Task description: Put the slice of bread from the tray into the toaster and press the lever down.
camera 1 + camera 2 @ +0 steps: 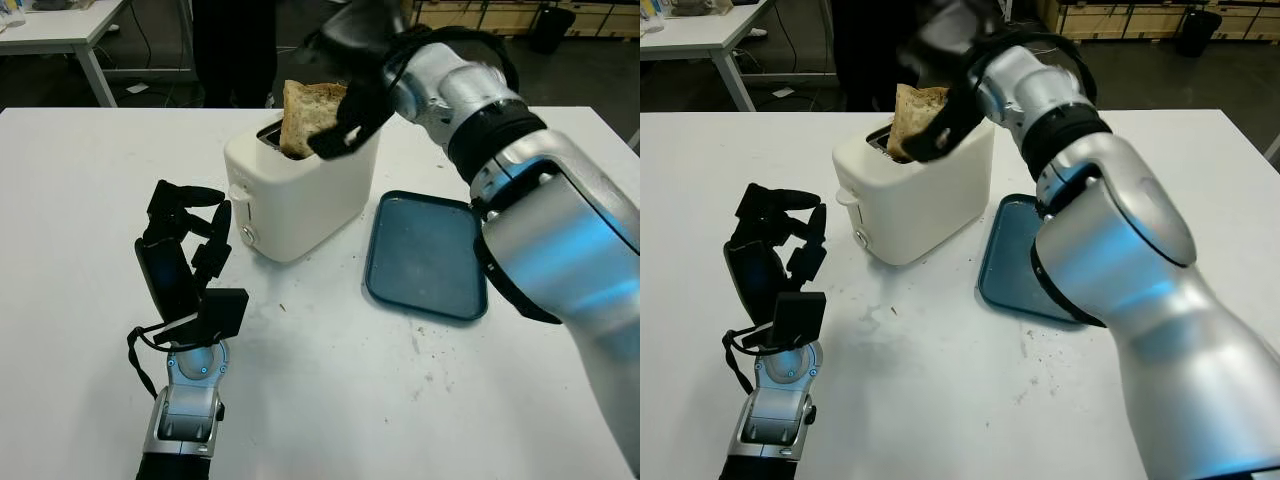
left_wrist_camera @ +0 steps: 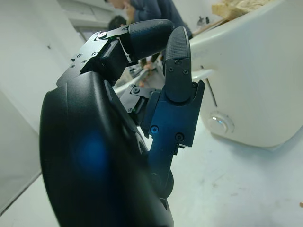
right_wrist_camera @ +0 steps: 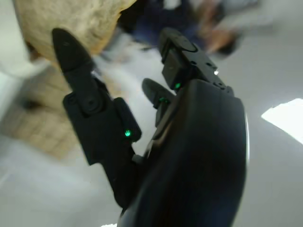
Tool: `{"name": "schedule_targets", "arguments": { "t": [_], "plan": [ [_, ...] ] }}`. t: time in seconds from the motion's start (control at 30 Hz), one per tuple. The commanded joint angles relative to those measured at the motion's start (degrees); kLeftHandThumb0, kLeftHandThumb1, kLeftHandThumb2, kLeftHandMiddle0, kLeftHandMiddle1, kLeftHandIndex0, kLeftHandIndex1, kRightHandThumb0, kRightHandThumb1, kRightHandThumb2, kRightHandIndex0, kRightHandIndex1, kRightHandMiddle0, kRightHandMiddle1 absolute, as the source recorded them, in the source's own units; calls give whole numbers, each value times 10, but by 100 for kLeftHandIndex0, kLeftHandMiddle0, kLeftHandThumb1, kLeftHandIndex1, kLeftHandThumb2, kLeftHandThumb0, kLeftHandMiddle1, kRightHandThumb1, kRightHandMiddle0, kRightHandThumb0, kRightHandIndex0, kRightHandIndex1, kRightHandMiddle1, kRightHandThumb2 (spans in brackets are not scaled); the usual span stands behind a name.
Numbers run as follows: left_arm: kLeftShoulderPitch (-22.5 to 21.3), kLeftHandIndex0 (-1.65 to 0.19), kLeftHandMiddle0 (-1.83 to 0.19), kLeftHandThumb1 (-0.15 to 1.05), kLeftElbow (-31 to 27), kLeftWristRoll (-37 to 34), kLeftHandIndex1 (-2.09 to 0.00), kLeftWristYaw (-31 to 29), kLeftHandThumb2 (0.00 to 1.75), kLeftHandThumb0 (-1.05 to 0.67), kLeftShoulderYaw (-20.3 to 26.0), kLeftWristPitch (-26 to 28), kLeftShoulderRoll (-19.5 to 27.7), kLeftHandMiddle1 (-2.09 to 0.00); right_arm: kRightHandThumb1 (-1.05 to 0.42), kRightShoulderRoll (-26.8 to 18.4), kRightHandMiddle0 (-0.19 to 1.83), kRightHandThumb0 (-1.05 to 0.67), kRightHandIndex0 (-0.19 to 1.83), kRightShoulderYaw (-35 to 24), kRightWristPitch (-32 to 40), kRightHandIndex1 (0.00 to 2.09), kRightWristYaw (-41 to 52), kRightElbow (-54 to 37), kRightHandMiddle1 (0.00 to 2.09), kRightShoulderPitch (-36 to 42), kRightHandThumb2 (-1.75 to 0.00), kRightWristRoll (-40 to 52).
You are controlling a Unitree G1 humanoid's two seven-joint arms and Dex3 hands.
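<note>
Left eye view: brown bread slice (image 1: 305, 118) half-sunk in white plastic toaster (image 1: 300, 190) slot, upper centre, beside open right hand (image 1: 345, 115) fingers. Light, soft, crumbly; best gripped gently by top crust. Left hand (image 1: 185, 250) closed, lower left.

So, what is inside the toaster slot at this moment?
The slice of bread stands in the slot of the toaster, its upper part sticking out, with the right robot hand open beside it. Its lower part is hidden by the toaster wall. The left robot hand is closed beside the toaster.
</note>
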Motion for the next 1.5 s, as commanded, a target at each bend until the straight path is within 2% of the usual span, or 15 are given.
{"name": "schedule_targets", "arguments": {
  "t": [0.0,0.07,0.1,0.17,0.27,0.43,0.53,0.83,0.93,1.13,1.2,1.37,1.47],
  "plan": [
    [1,-57,-75,92,2,12,-147,5,28,-45,-6,-4,-13,-175,-71,-2,51,-39,43,38,-10,23,-46,1,0,-27,-2,-37],
    [0,-57,-75,92,2,8,-146,4,28,-45,-6,-6,-13,-175,-75,4,48,-32,43,57,-10,18,-83,3,0,-35,-2,-53],
    [0,-57,-75,92,2,6,-146,3,28,-46,-6,-6,-14,-175,-74,7,49,-36,43,63,-10,17,-95,3,1,-37,-2,-57],
    [1,-56,-75,92,2,8,-145,4,27,-46,-7,-4,-14,-175,-76,15,47,-32,42,69,-7,16,-106,5,0,-40,-2,-58],
    [2,-57,-75,92,2,10,-144,4,28,-46,-7,-2,-15,-175,-75,26,45,-39,43,71,0,15,-101,7,0,-42,-2,-55],
    [1,-57,-75,92,2,8,-145,4,28,-47,-8,-3,-16,-175,-82,35,44,-16,42,89,8,13,-116,8,0,-43,-3,-67],
    [3,-57,-75,92,0,12,-145,7,28,-47,-8,1,-18,-175,-83,41,44,-13,42,85,3,13,-103,10,0,-41,-3,-61],
    [0,-58,-76,92,-4,14,-147,7,29,-45,-7,3,-15,-175,-76,63,49,-25,42,52,-8,8,-19,12,1,-30,0,-28],
    [1,-58,-77,92,-8,13,-147,7,28,-46,-6,6,-16,-175,-73,68,51,-43,42,56,-8,7,-10,12,1,-27,0,-33],
    [1,-58,-76,92,-13,11,-146,7,28,-46,-5,8,-16,-175,-71,77,52,-49,43,73,2,6,-2,14,1,-19,0,-48],
    [1,-58,-76,92,-13,9,-146,7,28,-46,-5,8,-17,-175,-70,78,52,-63,42,80,2,5,-4,14,0,-16,-1,-53],
    [3,-58,-76,92,-15,14,-146,10,28,-47,-5,13,-17,-175,-73,78,53,-54,41,93,4,4,-7,15,1,-8,-1,-55],
    [2,-59,-75,92,-14,14,-147,10,28,-47,-6,11,-17,-175,-74,77,54,-42,42,91,4,4,-10,15,1,-3,-1,-51]
  ]
}}
